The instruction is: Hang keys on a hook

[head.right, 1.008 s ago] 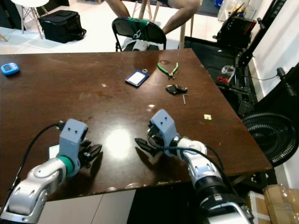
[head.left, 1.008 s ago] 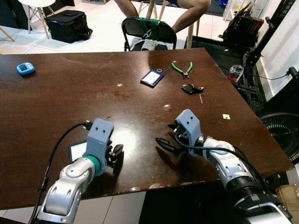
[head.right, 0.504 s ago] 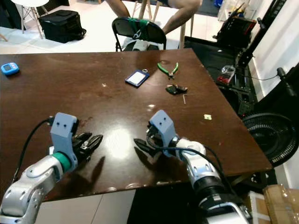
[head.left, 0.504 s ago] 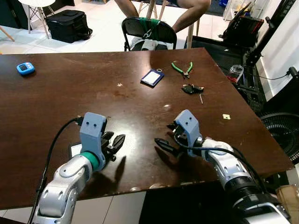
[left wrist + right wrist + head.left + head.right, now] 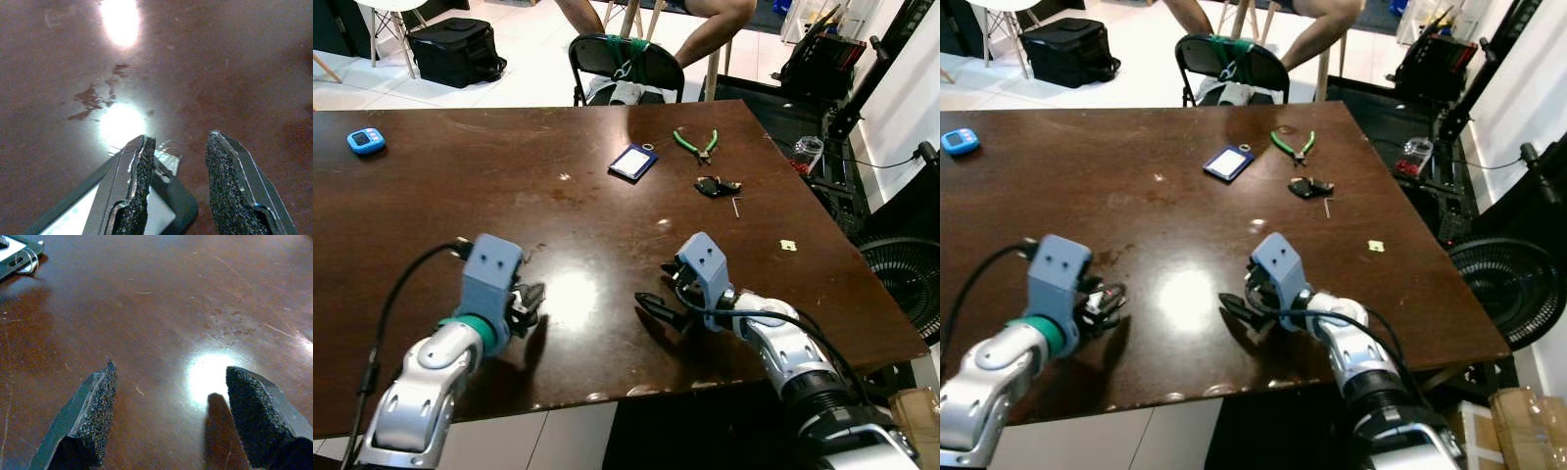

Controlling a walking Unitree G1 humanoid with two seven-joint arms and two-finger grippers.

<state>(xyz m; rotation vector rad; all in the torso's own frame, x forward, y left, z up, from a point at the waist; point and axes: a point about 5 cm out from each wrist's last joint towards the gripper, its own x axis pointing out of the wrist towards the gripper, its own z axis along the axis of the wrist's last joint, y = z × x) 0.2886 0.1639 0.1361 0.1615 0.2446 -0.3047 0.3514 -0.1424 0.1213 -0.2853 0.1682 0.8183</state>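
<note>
Since half a second ago my left end effector (image 5: 530,297) has swung left and risen slightly, while the right one has barely shifted. In the left wrist view its fingers (image 5: 139,193) stand spread, one of them over the corner of a dark card holder (image 5: 173,203) lying flat on the desk, with a small metal ring (image 5: 168,147) at that corner. I cannot tell whether the finger touches the holder.

My right end effector (image 5: 656,305) hovers low over the near centre of the desk, fingers (image 5: 93,421) wide apart and gripping nothing.

The keys (image 5: 716,185) lie on the far right of the desk, well apart from both end effectors. Just beyond them lie green pliers (image 5: 693,145), and to their left a blue badge (image 5: 632,162). A blue timer (image 5: 366,141) sits at the far left edge. Behind the desk stands a black chair (image 5: 626,61), with a person's legs (image 5: 705,29) beyond it.
</note>
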